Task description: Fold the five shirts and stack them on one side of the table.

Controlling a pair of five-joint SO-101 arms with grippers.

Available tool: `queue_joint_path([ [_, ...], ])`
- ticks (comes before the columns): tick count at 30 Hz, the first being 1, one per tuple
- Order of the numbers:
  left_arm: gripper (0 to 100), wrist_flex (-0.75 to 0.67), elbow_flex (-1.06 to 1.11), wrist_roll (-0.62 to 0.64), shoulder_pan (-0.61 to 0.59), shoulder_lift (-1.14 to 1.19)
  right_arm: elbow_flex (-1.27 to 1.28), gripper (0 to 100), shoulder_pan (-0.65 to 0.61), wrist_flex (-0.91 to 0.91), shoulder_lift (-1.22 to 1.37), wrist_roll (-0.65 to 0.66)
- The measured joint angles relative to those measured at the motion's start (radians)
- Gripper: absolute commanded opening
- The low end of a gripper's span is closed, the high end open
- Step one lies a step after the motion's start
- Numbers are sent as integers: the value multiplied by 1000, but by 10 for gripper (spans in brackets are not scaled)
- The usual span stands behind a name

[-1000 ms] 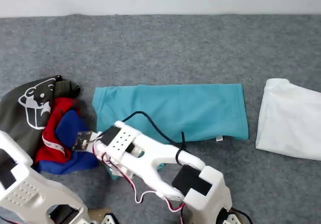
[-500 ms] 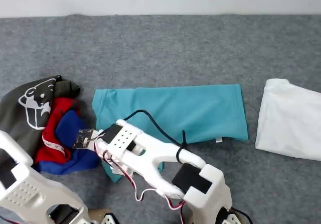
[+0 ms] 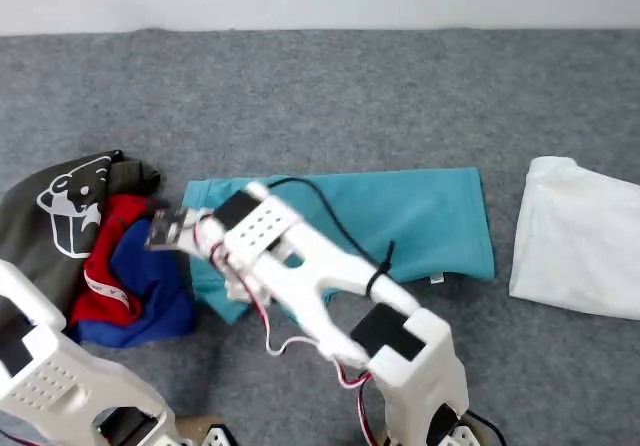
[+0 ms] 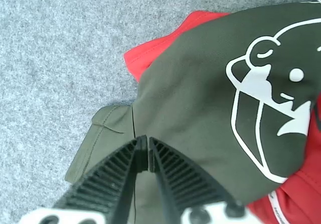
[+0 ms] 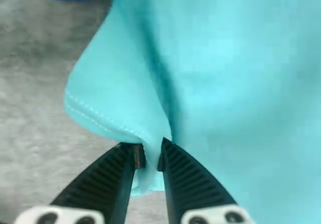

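The job is looking less than halfway along. One white cotton shirt (image 3: 575, 236) is lying as a folded slab on the right side of the grey felt-covered surface (image 3: 350, 96), apparently finished and marking where a stack could begin, though nothing is sitting on it yet. A teal cotton shirt (image 3: 410, 216) is lying in the middle as a long flat band, seemingly part-folded. Three more are waiting in a rumpled heap on the left: a dark olive shirt with a white cartoon print (image 3: 35, 231), a red shirt (image 3: 125, 216) and a blue shirt (image 3: 140, 261), all overlapping.

The teal shirt's long axis is running across the surface, one end almost touching the heap and the other pointing toward the white shirt, with a gap between them. Which end is the collar is hard to tell. Its near corner beside the heap is being pinched at a stitched hem by the right gripper (image 5: 149, 156), whose jaws are clamping on the fabric.

The left gripper (image 4: 148, 151) is hanging over the olive shirt with its jaws together; whether any cloth is caught between them is not showing
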Motion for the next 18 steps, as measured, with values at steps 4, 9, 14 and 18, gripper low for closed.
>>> queue_joint_path([
  [4, 15, 0, 0, 0, 0, 0, -23, 10, 61, -31, 0, 57],
  [9, 15, 0, 0, 0, 12, 0, -29, 13, 126, -91, 11, 107],
  [14, 15, 0, 0, 0, 14, 0, -114, 114, 157, -94, 72, 118],
  [18, 15, 0, 0, 0, 14, 0, -190, 207, 167, -91, 146, 104],
])
